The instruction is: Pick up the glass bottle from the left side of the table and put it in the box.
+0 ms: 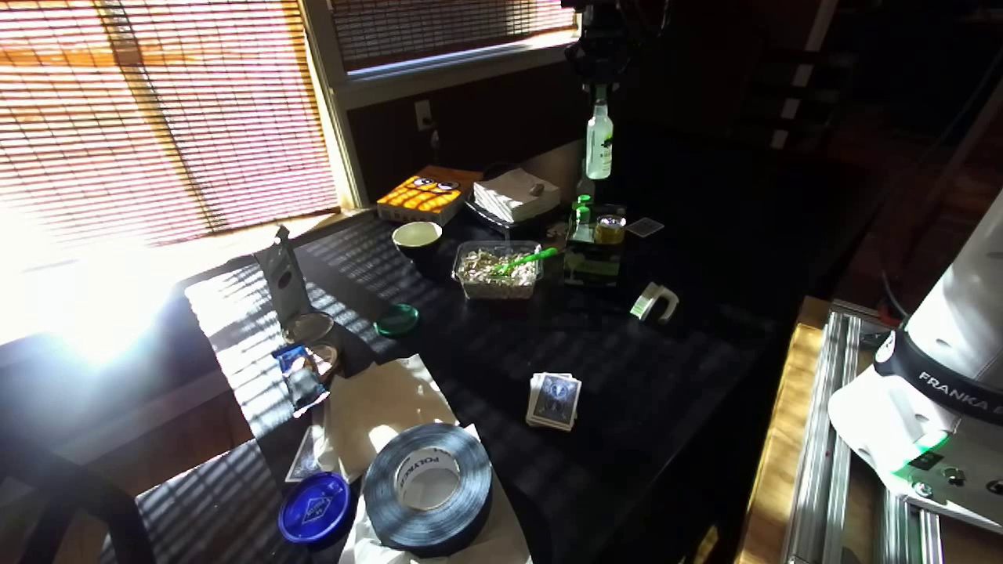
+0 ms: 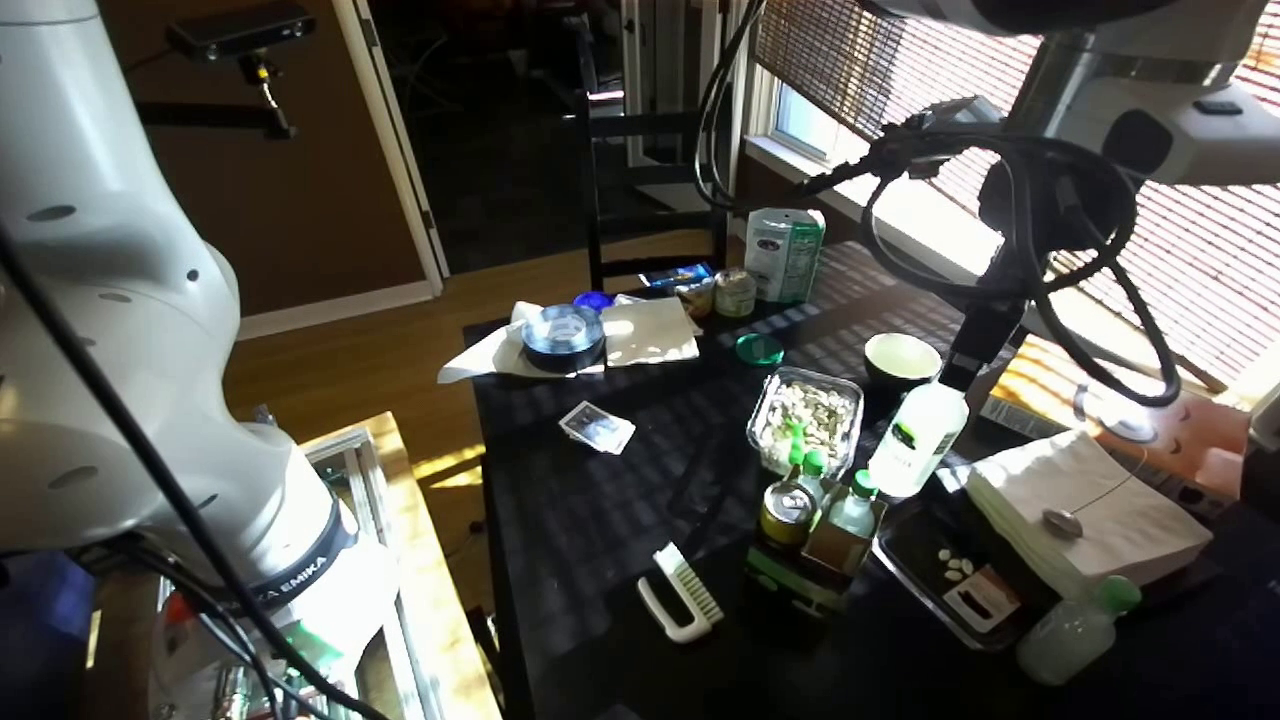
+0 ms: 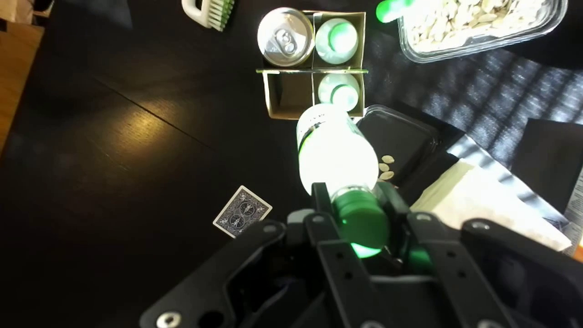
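Glass bottle (image 1: 599,153) sits between the jaws, caught at the neck end, body hanging below them, roughly upright, clear of the table (image 3: 114,173). Gripper (image 3: 355,198): jaws narrow, one each side of the neck end, holding the bottle. It points down; arm (image 2: 1220,145) reaches out over the table, wrist up high, in front of the blinds (image 2: 1220,260) in an exterior view. Divided cardboard box (image 2: 795,585) on the table, a can (image 3: 286,36) and two other green-capped bottles (image 3: 336,43) in its compartments. In the wrist view the held bottle's base overlaps the box's edge; height above it, can't tell. Near the box: seed tub (image 1: 499,291), white brush (image 2: 692,585), pale stack (image 2: 1080,520). A further bottle (image 2: 1065,635) is beside the stack; touching or not, can't tell. Playing card (image 3: 242,211) lies apart, back up.
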`<state>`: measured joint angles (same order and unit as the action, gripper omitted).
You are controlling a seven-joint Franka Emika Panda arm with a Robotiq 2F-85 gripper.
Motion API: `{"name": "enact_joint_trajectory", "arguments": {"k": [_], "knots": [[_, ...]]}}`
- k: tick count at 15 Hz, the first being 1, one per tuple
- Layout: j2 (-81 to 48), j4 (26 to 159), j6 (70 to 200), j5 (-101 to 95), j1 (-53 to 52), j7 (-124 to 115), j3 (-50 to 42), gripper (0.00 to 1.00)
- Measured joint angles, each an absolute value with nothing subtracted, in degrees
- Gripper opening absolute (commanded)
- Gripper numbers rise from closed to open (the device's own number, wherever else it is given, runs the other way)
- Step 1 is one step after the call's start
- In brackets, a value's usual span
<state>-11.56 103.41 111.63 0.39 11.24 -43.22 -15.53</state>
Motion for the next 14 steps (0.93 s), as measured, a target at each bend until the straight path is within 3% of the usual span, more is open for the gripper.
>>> {"name": "enact_joint_trajectory", "arguments": {"k": [14], "knots": [[-11.87,110.18,113.53,0.75,13.39,-43.21,-17.21,0.07]]}}
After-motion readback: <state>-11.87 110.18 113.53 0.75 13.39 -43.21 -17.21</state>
